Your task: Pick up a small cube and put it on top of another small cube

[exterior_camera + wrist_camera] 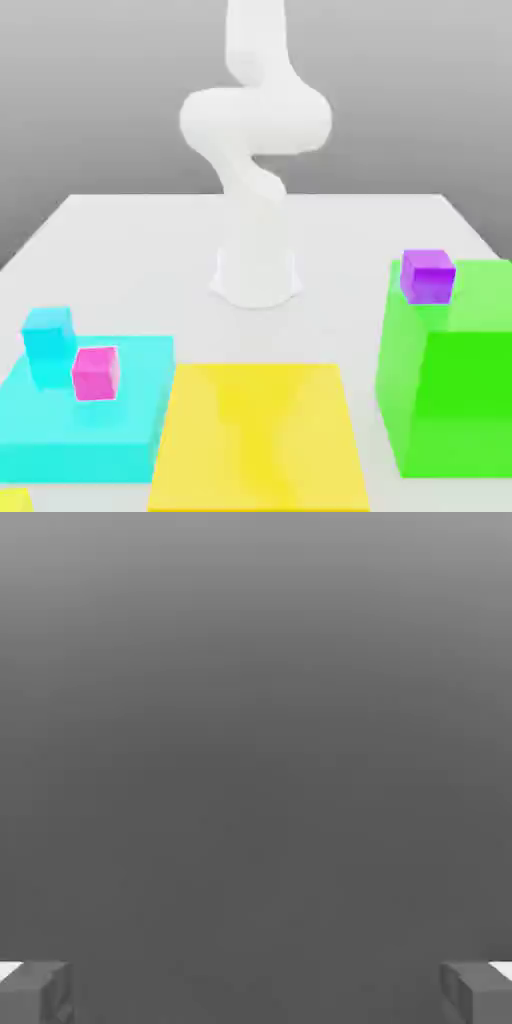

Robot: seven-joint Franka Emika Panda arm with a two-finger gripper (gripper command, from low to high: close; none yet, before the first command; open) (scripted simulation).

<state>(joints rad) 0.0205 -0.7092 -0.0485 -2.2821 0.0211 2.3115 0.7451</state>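
Observation:
A small yellow cube (12,499) peeks in at the exterior view's lower left corner, cut off by the picture's edge. Other small cubes: a cyan one (47,340) and a magenta one (95,373) on the flat cyan block (130,420), and a purple one (428,275) on the tall green block (455,380). In the hand view my gripper (256,992) is open, its two grey fingertips (40,992) far apart with nothing between them, in front of a plain grey background. The white arm (255,120) rises from its base and leaves the picture at the top.
A big flat yellow block (260,435) lies at the front middle, between the cyan and green blocks. The arm's base (257,270) stands on the white table (140,240) behind them.

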